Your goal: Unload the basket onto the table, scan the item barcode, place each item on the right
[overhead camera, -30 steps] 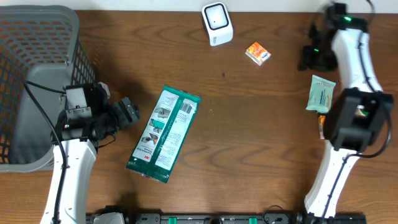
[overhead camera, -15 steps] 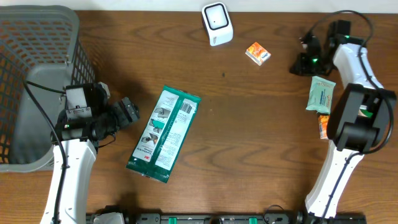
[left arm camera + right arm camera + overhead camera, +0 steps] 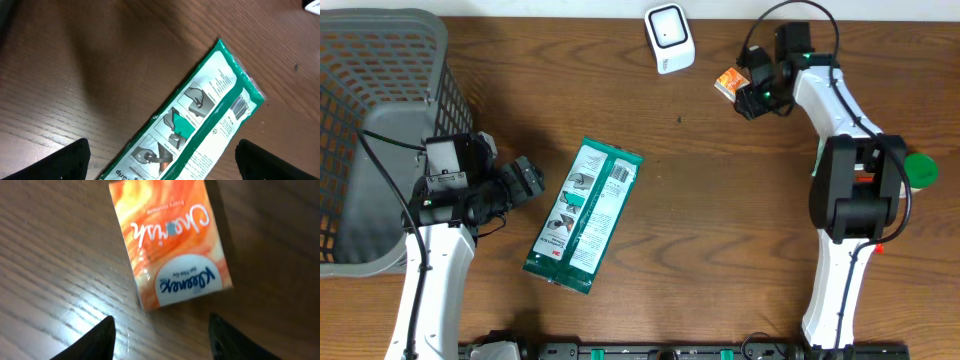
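right gripper [image 3: 160,330]: fingers apart, gripping nothing, right up on the orange tissue pack [image 3: 170,245]
orange tissue pack: flat on the table, near the white scanner [image 3: 668,38]
left gripper [image 3: 528,180]: wide apart, green packet [image 3: 585,215] beside it

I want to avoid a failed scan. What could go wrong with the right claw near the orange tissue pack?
1. The Kleenex tissue pack lies skewed ahead of the open right claw, so closing may push it away instead of gripping it.
2. Its visible face shows brand print, no barcode, so it may need turning before the scanner reads it.
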Action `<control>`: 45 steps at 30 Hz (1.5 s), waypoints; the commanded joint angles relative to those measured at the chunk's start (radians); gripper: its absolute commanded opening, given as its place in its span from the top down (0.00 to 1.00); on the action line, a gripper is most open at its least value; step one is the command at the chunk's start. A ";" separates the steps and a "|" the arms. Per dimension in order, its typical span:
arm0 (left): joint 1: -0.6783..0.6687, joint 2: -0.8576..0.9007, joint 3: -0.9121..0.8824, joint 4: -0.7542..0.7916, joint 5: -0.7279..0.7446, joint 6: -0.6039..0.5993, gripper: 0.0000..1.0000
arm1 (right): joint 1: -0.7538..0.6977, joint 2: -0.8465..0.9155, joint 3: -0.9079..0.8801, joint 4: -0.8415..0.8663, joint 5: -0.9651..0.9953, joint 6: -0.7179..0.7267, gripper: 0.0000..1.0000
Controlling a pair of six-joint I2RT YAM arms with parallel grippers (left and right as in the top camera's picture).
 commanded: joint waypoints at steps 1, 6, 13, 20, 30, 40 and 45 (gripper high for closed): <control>0.009 0.004 0.006 -0.003 -0.013 -0.013 0.07 | 0.011 -0.019 0.002 0.014 0.056 -0.035 0.42; 0.009 0.003 0.006 -0.003 -0.013 -0.013 0.07 | 0.039 -0.019 0.002 0.058 0.094 -0.079 0.43; 0.009 0.004 0.006 -0.003 -0.013 -0.013 0.07 | 0.095 -0.019 0.001 0.102 0.128 -0.148 0.46; 0.009 0.004 0.006 -0.003 -0.013 -0.013 0.07 | 0.106 -0.008 -0.024 0.177 0.179 -0.148 0.46; 0.009 0.004 0.006 -0.003 -0.013 -0.013 0.07 | 0.102 0.061 -0.026 0.165 0.175 -0.129 0.83; 0.009 0.003 0.006 -0.003 -0.013 -0.013 0.07 | 0.081 -0.001 -0.026 0.022 0.115 -0.034 0.99; 0.009 0.004 0.006 -0.003 -0.013 -0.013 0.07 | 0.076 -0.062 -0.026 -0.152 -0.129 -0.011 0.99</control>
